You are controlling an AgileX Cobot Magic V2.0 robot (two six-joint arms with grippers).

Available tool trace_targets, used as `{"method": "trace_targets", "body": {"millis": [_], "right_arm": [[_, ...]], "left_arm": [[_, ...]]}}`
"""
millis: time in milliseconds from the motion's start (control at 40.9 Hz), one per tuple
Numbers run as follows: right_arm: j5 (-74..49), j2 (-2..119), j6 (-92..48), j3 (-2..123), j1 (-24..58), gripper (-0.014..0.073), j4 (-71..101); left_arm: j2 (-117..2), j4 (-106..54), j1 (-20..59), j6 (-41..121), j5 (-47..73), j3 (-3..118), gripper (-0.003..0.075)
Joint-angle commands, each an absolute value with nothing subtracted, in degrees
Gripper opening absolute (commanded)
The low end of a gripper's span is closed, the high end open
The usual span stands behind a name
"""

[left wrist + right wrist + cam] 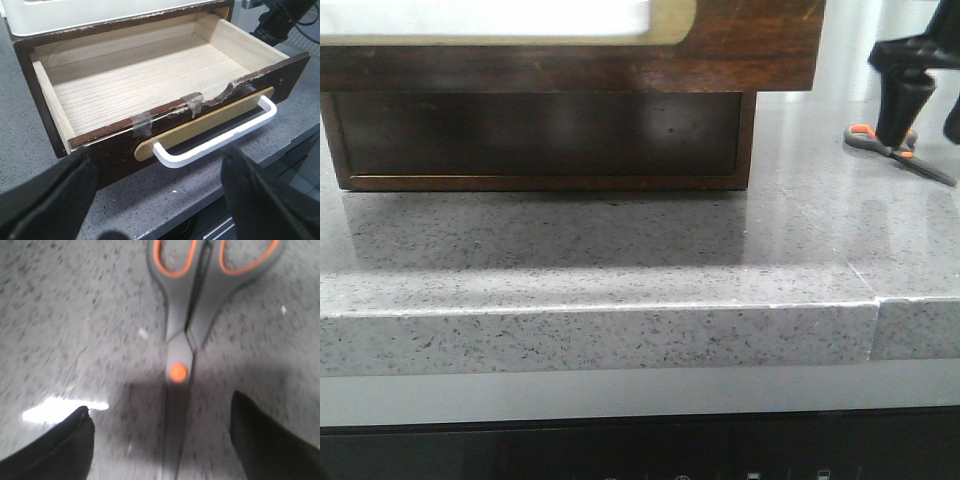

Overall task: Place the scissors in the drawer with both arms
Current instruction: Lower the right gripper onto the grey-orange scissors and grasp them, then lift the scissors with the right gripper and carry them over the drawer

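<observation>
While lying flat on the grey stone counter (620, 250), one pair of scissors (192, 315) directly under the right gripper (160, 440), blades between its spread fingers (265, 440), not gripped; one drawer (165, 80) pulled out, before the left gripper (155, 200), also wide apart, holding nothing.

The small grey scissors (897, 150) with orange-lined loops lie flat and closed on the far right of the counter, blades pointing right and nearer, well apart from the dark brown drawer (165, 90), which stands pulled open at the left, its pale wood inside bare.
</observation>
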State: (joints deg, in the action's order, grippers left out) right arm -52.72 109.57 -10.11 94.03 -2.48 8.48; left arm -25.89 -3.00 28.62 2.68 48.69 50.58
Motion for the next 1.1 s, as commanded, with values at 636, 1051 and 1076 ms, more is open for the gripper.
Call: {"method": "trace_targets", "body": {"millis": [636, 1051, 1076], "right_arm": [[-56.7, 114.3, -10.9, 104.2, -2.7, 0.0092, 9.3], [-63.7, 113.2, -10.9, 109.9, -2.7, 0.0069, 9.3], [-63.9, 112.7, -10.9, 110.6, -2.7, 0.0069, 9.4]], "left_arm": [[-26.3, -3.1, 29.0, 2.2, 43.7, 52.1, 0.0512], [-26.3, -3.1, 29.0, 2.2, 43.7, 52.1, 0.0512], [-26.3, -3.1, 29.0, 2.2, 43.7, 52.1, 0.0512]]}}
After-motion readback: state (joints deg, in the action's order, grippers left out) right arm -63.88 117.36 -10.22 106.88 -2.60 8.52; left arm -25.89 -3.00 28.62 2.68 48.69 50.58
